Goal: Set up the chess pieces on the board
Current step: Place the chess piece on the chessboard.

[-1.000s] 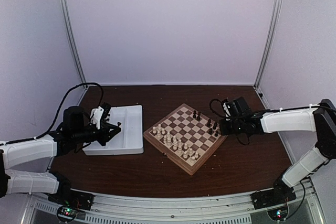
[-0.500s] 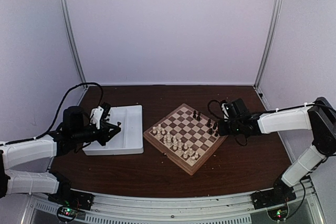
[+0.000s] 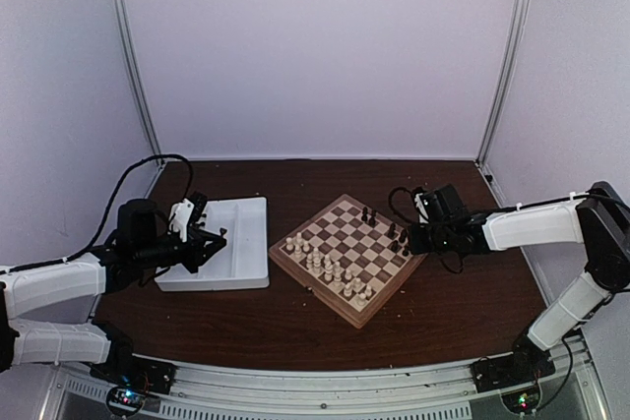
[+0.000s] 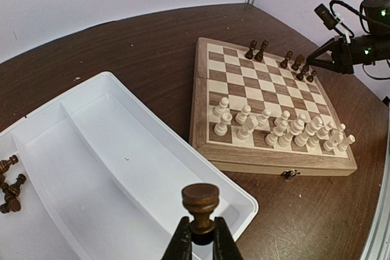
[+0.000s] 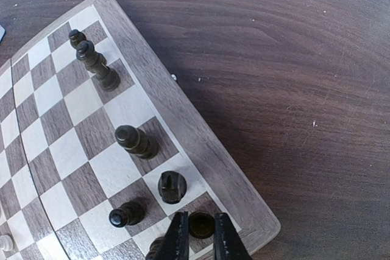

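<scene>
We see the left gripper [image 4: 201, 240] clamping a brown piece [image 4: 200, 201], the tray [image 4: 122, 168] beneath it. The right gripper [image 5: 200, 235] clamps a black piece [image 5: 201, 223], the board [image 5: 198, 150] beneath it.

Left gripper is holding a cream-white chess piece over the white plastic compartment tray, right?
Not quite: the left wrist view shows the left gripper shut on a dark brown wooden chess piece, not a cream-white one. It is over the white plastic compartment tray.

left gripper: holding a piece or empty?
Holding. Left gripper is shut on a dark chess piece; wrist view shows both fingers pinching it below its round top.
</scene>
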`<state>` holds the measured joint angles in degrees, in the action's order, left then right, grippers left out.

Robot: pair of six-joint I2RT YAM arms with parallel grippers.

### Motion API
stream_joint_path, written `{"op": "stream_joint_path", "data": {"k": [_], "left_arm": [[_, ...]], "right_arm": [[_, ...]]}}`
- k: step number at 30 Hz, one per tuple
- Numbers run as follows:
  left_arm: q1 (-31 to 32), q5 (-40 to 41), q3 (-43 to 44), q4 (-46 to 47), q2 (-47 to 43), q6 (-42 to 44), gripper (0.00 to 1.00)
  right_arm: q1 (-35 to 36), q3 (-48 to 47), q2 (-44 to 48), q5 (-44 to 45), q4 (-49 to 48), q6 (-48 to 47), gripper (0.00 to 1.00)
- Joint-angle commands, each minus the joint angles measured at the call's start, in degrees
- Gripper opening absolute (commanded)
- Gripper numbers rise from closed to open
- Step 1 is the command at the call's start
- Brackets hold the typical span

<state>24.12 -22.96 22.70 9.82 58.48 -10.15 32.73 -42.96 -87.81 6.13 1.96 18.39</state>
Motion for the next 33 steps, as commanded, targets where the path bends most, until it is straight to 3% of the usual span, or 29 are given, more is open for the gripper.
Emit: {"op": "stream_joint_path", "data": {"k": [1,10,14,19,33], "left_arm": [[0.3,0.2,-0.4,2.3,-0.6,0.8,0.00],[0.4,0.2,-0.4,2.3,-0.6,0.8,0.00],[0.3,0.2,-0.3,2.3,-0.6,0.7,0.00],[0.3,0.1,-0.4,2.3,-0.5,0.8,0.00],[0.3,-0.2,-0.1,2.3,0.1,0.7,0.00]], "right_arm": [[-0.4,1.1,-0.6,0.8,-0.4,-0.7,0.13],[-0.4,1.5,-0.6,1.0,-0.7,-0.7,0.15],[-0.3,1.6,-0.6,0.9,-0.8,-0.6,0.25],[-0.3,1.3,0.6,1.0,0.0,-0.7,0.29],[-0.4,0.6,14.3,-1.8,5.9,-0.4,0.35]]}}
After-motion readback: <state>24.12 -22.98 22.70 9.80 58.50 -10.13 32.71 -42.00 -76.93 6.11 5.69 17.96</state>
